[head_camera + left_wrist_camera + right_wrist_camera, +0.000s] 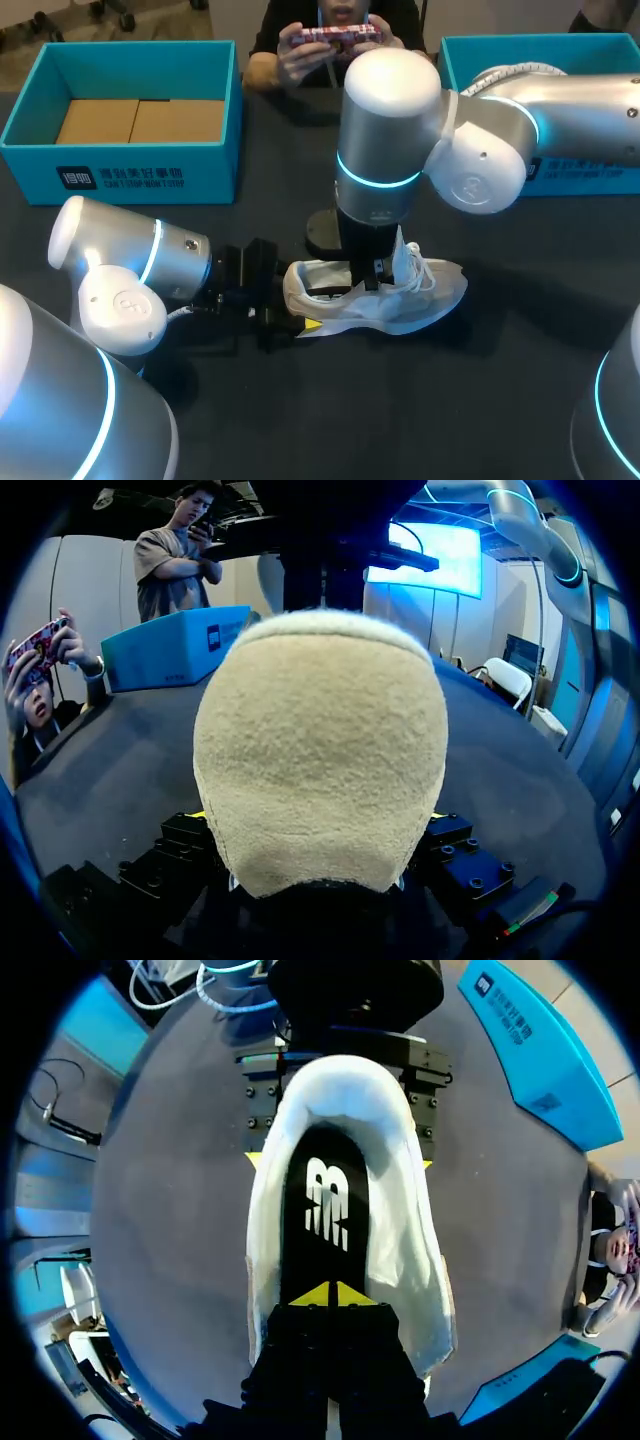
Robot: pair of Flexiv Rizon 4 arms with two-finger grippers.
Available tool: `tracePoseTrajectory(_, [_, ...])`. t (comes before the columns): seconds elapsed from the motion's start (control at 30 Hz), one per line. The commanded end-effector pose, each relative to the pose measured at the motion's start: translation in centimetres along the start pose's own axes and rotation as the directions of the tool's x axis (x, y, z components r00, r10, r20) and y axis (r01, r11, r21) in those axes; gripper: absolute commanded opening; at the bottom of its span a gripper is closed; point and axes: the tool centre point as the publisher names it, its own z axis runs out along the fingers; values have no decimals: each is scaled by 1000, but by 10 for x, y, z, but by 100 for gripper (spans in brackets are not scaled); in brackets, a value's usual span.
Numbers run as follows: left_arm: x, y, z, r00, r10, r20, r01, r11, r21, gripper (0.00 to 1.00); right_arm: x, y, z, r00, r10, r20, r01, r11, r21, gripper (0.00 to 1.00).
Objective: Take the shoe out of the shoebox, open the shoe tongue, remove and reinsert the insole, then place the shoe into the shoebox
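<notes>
Inside shoe (405, 1230), R wrist cam only: R fingers (312, 1298) tip-to-tip over insole (325, 1165); L fingers (254, 1160) clamping heel (340, 1085)

Dark table (500, 400), black round part of right gripper's wrist

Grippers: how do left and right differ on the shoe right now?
Left gripper lies level, fingers wide apart, clamping the shoe at its heel from both sides; right gripper points down into the opening, tips closed together on the black insole. Left works outside the shoe, right inside. Both are yellow-tipped and at the same shoe.
</notes>
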Motion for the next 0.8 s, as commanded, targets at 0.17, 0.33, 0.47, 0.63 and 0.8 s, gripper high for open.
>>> tracePoseTrajectory(0.17, [-2, 10, 5, 1000, 0, 1, 0, 1000, -3, 0, -14, 4, 11, 1000, -5, -4, 5, 999, 33, 16])
tracePoseTrajectory(0.33, [-2, 10, 5, 1000, 0, 1, 0, 1000, -3, 0, -17, 5, 16, 1000, -6, -1, 6, 1000, 28, 25])
tracePoseTrajectory(0.47, [-2, 10, 5, 1000, 0, 1, 0, 1000, -3, 0, -20, 7, 21, 1000, -13, -4, 13, 1000, 26, 35])
tracePoseTrajectory(0.63, [-2, 10, 5, 1000, 0, 1, 0, 1000, -3, 0, -20, 9, 29, 1000, -18, -22, 19, 999, 30, 41])
tracePoseTrajectory(0.8, [-2, 10, 5, 1000, 0, 1, 0, 1000, -3, 0, -15, 10, 38, 998, -17, -61, 19, 999, 27, 40])
